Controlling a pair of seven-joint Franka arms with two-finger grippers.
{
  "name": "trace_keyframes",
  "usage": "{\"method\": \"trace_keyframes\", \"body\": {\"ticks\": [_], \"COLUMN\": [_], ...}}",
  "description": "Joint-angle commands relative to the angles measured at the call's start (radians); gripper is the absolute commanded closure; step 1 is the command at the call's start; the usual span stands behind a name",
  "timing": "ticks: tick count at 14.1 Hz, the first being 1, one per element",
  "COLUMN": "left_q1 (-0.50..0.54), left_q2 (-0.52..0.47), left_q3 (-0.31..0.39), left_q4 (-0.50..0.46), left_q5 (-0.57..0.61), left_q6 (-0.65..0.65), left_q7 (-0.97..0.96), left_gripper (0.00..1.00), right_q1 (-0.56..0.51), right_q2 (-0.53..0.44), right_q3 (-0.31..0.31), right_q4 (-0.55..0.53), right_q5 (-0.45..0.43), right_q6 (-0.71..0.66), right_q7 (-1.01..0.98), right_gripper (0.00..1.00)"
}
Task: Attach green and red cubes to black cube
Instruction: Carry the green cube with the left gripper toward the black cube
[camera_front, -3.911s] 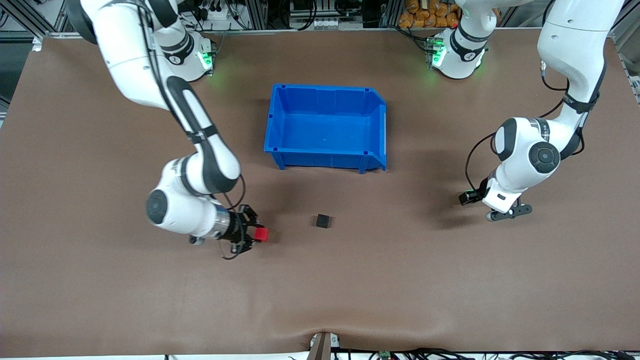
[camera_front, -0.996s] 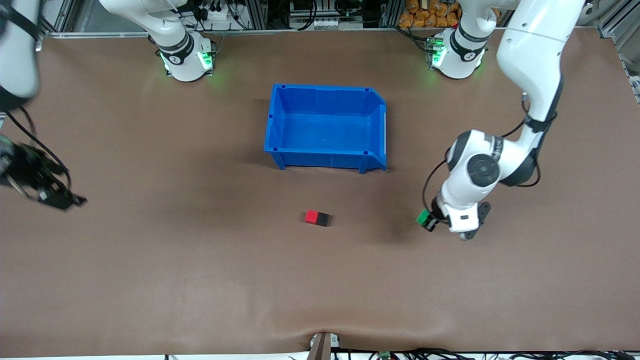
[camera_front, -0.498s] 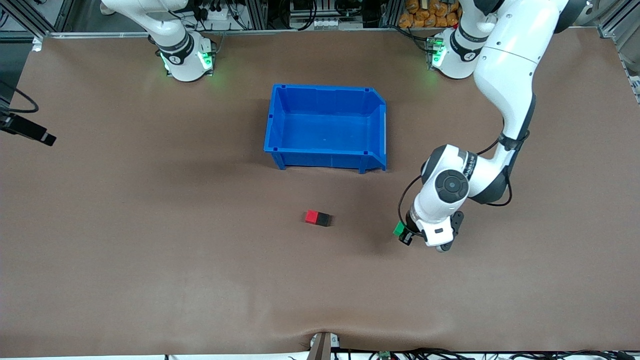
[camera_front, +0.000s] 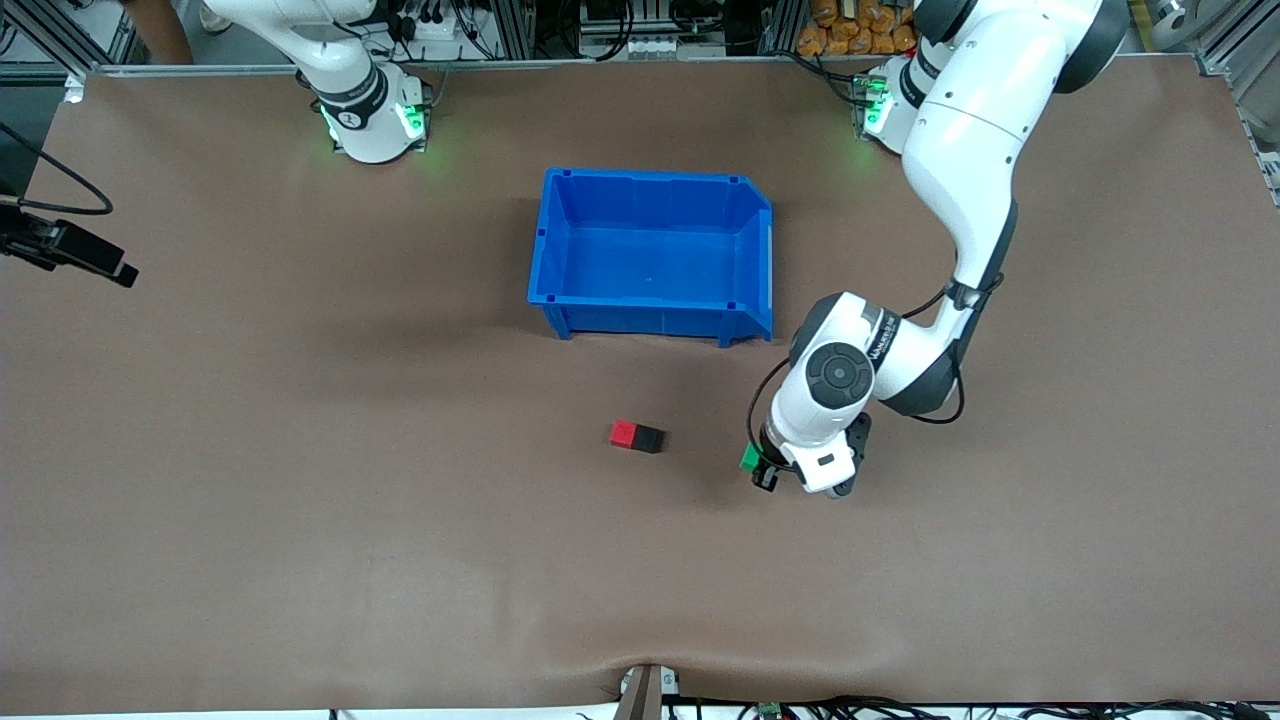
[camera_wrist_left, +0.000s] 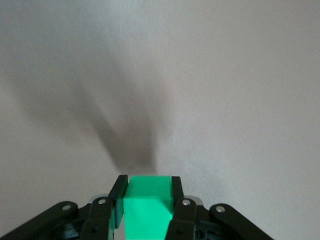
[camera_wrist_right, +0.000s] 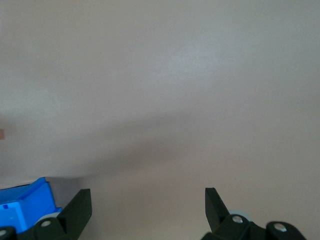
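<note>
Most of the right arm is cut off at the front view's edge — only a dark piece of the right gripper (camera_front: 70, 250) shows, over the table's edge at the right arm's end. Its wrist view gives what the front cannot: two fingers (camera_wrist_right: 80, 207) spread wide, nothing between them, with a corner of the blue bin (camera_wrist_right: 22, 207) beside one. The left gripper (camera_front: 757, 468) hangs over bare table, toward the left arm's end from the joined cubes. From the front the green cube (camera_front: 750, 458) is a sliver; the left wrist view shows it clamped squarely between the fingers (camera_wrist_left: 176, 192). The red cube (camera_front: 624, 433) sits touching the black cube (camera_front: 648, 438) on the table — nearer the front camera than the bin.
</note>
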Motion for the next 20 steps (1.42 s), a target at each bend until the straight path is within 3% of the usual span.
{"method": "trace_keyframes", "body": {"ticks": [1, 8, 12, 20], "left_q1": [-0.046, -0.135, -0.166, -0.246], "left_q2": [0.062, 0.105, 0.125, 0.176], "left_q3": [0.014, 0.012, 0.015, 0.069], "left_q4": [0.102, 0.148, 0.168, 0.202], "left_q5": [-0.019, -0.039, -0.039, -0.039], "left_q6": [-0.028, -0.027, -0.010, 0.024], "left_q7": [-0.084, -0.291, -0.383, -0.495], "left_gripper": [1.00, 1.00, 1.00, 1.00], "right_q1": [-0.025, -0.023, -0.032, -0.029], "right_q2": [-0.019, -0.018, 0.021, 0.019], "right_q3": [0.028, 0.028, 0.029, 0.028], "right_q4": [-0.008, -0.005, 0.089, 0.097], "right_q5": [-0.034, -0.036, -0.022, -0.024], "right_q6": [-0.009, -0.014, -0.061, -0.073], "right_q7": [-0.015, -0.017, -0.008, -0.015], "right_gripper": [0.00, 0.00, 0.00, 0.00]}}
